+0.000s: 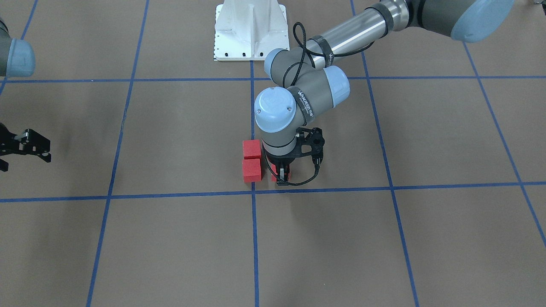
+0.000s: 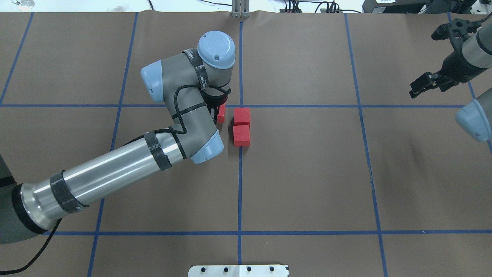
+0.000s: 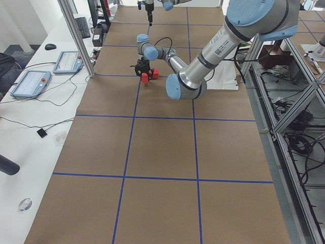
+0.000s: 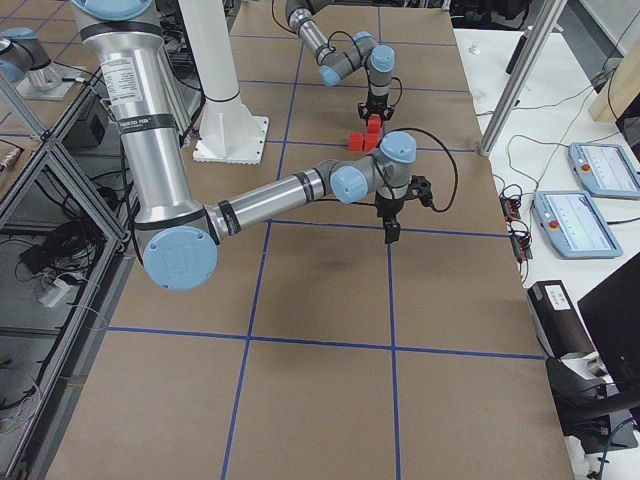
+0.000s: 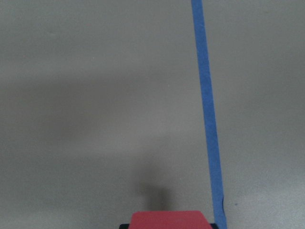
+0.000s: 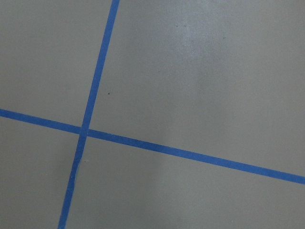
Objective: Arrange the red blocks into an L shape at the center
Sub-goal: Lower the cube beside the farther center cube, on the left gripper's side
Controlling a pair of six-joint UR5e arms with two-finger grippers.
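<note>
Two red blocks (image 1: pixel 251 149) (image 1: pixel 251 171) lie touching in a short line just on the robot's side of the center (image 1: pixel 254 192). From overhead the pair (image 2: pixel 242 116) (image 2: pixel 241 135) sits on the blue line, below the center (image 2: pixel 241 105). My left gripper (image 1: pixel 282 175) points straight down beside the block nearer the crossing, shut on a third red block (image 2: pixel 221 114) that its wrist mostly hides. That block's top edge (image 5: pixel 169 219) shows at the bottom of the left wrist view. My right gripper (image 1: pixel 23 155) hangs open and empty far off to the side.
The white arm mount (image 1: pixel 251 30) stands at the robot's edge of the brown gridded surface (image 1: pixel 448 136). My left forearm (image 2: pixel 115 173) crosses low over the near-left squares. The right wrist view shows only brown paper and a tape crossing (image 6: pixel 83 130).
</note>
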